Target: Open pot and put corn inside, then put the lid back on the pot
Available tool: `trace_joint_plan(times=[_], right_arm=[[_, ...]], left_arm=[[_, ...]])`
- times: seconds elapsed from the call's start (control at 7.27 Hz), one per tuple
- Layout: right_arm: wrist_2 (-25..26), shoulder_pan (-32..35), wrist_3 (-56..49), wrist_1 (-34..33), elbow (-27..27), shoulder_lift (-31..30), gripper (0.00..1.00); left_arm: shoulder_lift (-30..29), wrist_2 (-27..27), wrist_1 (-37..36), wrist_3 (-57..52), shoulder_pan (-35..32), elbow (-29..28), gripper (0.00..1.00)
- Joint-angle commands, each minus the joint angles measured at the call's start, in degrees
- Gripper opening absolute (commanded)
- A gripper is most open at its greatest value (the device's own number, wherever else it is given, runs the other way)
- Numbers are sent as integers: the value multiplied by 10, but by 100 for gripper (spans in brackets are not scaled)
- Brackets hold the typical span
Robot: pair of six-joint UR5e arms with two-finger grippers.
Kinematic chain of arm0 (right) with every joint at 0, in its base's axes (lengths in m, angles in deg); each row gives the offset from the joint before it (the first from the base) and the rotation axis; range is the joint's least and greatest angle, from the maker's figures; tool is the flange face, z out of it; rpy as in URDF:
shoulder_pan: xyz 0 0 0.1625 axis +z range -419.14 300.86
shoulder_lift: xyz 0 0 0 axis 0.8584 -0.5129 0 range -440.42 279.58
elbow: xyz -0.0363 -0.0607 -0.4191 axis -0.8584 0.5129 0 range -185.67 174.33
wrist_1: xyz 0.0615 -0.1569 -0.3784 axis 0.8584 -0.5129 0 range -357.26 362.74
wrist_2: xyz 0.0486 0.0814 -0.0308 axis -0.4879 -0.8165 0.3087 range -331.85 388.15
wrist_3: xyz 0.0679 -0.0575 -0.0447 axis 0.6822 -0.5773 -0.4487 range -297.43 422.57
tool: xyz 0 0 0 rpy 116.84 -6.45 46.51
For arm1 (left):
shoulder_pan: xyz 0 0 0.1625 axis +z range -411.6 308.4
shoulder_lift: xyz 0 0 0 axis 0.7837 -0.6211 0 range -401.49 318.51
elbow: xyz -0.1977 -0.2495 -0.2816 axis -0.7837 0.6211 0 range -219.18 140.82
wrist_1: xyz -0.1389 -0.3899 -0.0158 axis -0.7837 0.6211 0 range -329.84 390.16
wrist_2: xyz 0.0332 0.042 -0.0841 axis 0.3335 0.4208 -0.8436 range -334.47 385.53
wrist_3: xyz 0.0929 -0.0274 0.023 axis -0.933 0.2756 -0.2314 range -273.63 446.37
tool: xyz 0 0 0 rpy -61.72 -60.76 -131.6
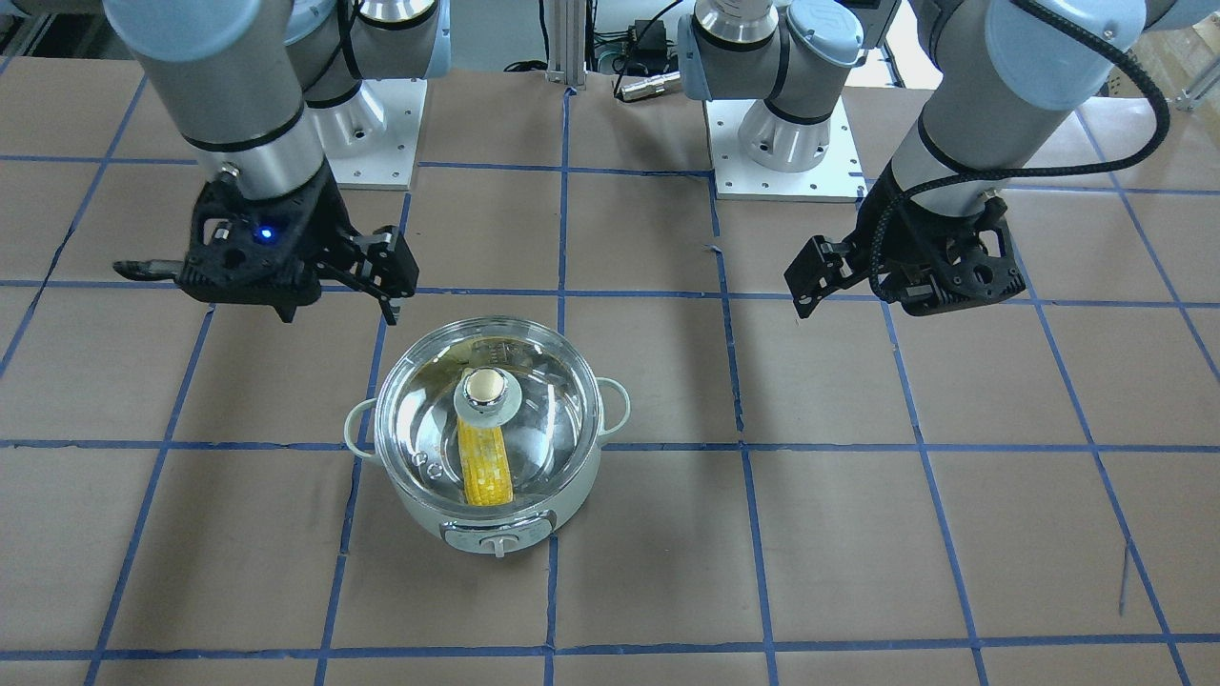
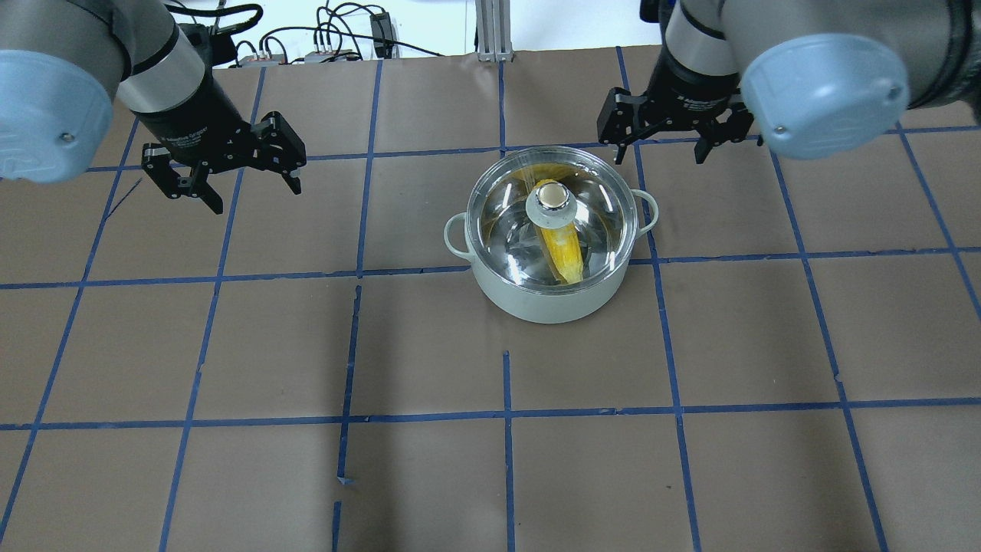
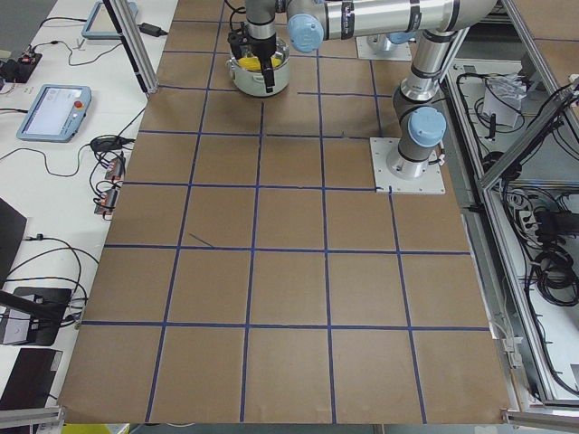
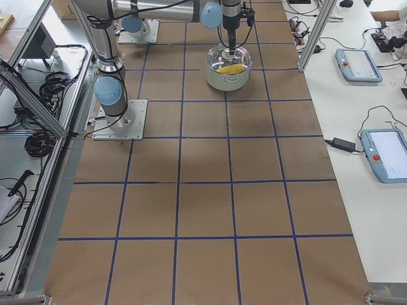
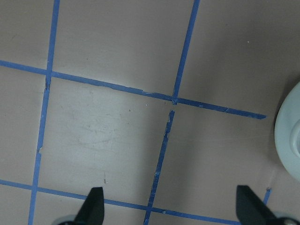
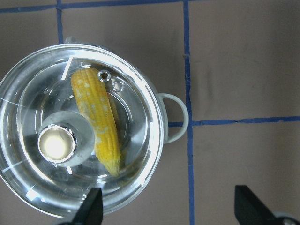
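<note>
Closed pot [image 2: 536,303] on table [image 2: 690,460], slightly to robot's right of centre, dial panel facing away from robot. Glass lid [image 2: 598,211] seated flat on rim, gold knob [image 2: 552,197] up at centre. Corn [image 2: 565,249] inside, seen through glass, lying on steel bottom, pointed end toward robot's side. Right gripper [image 2: 659,157] empty, jaws spread wide, hovering raised above table close by pot, clear of lid and loop handles. Right wrist view straight down onto lid, both fingertips at bottom edge, well apart. Left gripper [image 2: 257,195] likewise released, jaws wide, holding nothing, well apart from pot on robot's left, above bare brown paper with blue tape lines [image 2: 356,345]. Pot's edge just visible at right border of left wrist view.
</note>
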Motion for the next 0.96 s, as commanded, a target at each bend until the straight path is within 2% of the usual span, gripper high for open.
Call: trace_joint_plan(times=[0.0, 0.83], right_arm=[[2, -35, -15, 44, -1, -51, 100], [2, -38, -15, 56, 0, -51, 100]], left_arm=[[2, 4, 1, 1, 0, -5, 100], [1, 0, 1, 1, 1, -1, 100]])
